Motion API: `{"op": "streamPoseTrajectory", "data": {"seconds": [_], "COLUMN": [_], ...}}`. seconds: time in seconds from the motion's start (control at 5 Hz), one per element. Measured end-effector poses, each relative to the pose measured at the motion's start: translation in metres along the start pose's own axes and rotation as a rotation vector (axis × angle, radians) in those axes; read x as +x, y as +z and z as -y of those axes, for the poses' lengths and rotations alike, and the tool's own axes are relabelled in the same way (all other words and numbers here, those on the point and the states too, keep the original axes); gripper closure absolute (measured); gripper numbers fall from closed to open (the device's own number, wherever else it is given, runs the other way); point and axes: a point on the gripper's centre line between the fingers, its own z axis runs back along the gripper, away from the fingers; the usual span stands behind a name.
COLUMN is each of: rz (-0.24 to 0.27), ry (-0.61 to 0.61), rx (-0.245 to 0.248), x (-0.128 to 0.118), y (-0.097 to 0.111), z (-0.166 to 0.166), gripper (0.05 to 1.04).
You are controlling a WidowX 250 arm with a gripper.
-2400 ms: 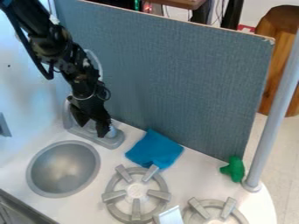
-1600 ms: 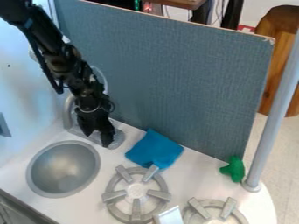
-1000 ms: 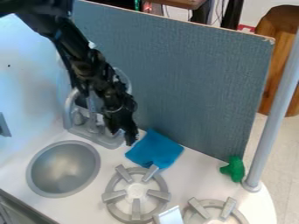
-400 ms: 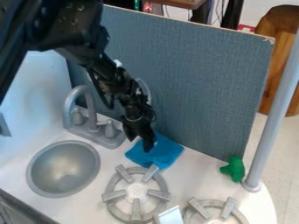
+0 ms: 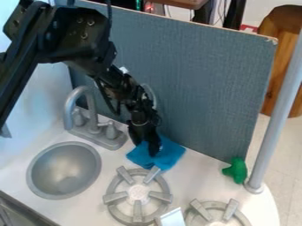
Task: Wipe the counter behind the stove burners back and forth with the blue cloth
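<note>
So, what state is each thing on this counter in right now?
Gripper: open, pointing down at the blue cloth.
Blue cloth: lying on the counter, partly hidden by the gripper.
Faucet: upright, no water visible.
Green object: beside the gray pole.
Near burner: bare prongs, whether it's on can't be told.
</note>
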Motion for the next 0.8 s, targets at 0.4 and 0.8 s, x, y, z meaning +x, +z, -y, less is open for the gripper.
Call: {"op": "streamPoseTrajectory", "data": {"seconds": [0.4,0.8], "rz": [0.016,0.017], "ry": [-0.067,-0.174], "rx": [-0.032,-0.064], "x": [0.015,0.029], "y": [0.0,-0.012], "z": [0.034,0.082], "gripper": [0.075,0.075]}}
